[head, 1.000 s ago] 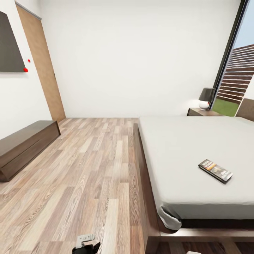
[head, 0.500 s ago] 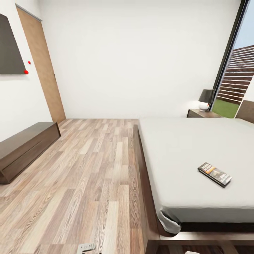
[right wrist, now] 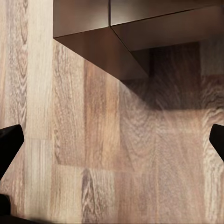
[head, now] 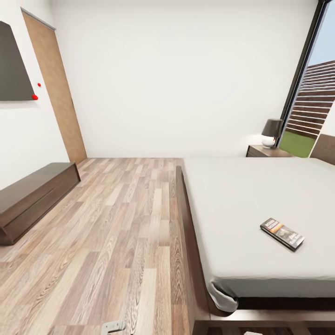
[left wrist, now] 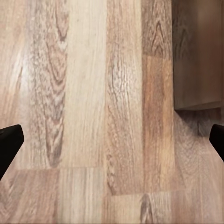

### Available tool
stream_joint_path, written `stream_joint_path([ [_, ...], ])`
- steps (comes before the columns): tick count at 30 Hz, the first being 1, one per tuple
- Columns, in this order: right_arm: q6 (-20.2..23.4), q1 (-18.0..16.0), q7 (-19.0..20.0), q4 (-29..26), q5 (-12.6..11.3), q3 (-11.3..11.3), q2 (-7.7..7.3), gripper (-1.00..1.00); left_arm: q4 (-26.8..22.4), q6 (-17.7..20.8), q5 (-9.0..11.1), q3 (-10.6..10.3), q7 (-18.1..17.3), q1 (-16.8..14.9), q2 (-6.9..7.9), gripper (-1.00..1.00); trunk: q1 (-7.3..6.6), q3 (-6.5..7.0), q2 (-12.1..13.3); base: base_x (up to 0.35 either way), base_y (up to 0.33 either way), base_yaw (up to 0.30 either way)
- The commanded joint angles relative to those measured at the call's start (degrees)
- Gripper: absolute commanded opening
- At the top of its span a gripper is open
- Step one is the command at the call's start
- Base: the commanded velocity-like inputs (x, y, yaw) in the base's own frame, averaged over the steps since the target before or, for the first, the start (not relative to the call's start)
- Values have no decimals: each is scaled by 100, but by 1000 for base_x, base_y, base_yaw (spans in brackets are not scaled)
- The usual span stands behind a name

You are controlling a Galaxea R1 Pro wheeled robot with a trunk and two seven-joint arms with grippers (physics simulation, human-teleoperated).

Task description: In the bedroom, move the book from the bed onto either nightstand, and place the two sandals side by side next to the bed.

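We see the L gripper (left wrist: 112,140) w/ fingertips (left wrist: 9,140) spread wide, dark tips at both edges of the L wrist view, nothing between them but wood-plank floor (left wrist: 93,93); a corner of the dark bed frame (left wrist: 196,56) sits just beyond. R gripper (right wrist: 112,140) likewise wide apart, fingertips (right wrist: 9,142) over bare floor, w/ a glossy dark-brown frame corner (right wrist: 107,37) casting a shadow on the planks.

In the head view, a small bit of our light-grey L arm hardware (head: 113,327) pokes in at the bottom edge. The book (head: 282,233) lies flat on the off-white mattress of the bed (head: 260,195), toward the near R part, well apart from the nightstand (head: 265,151) at the far side by the window (head: 311,107). On the nightstand stands a dark-shaded lamp (head: 271,131). Across the floor on the L: a long low bench (head: 32,197), a dark wall panel (head: 14,70) above it, and a brown door (head: 58,93) further back.
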Motion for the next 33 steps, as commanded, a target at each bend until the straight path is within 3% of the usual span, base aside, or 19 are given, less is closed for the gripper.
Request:
stream_joint_path([
  [1, -16, -5, 22, 8, -36, 23, -1, 100, 5, -10, 0, 30, -23, -3, 0, 100, -1, -5, -2, 0, 0, 0],
  [12, -16, -5, 20, 8, -19, 23, -1, 100, 11, -10, 6, 29, -23, -3, -9, 100, -1, -5, -2, 0, 0, -73],
  [33, -16, -7, 20, 8, -19, 23, -1, 100, 23, -10, 8, 29, -23, -3, -12, 100, -1, -5, -2, 0, 0, -275],
])
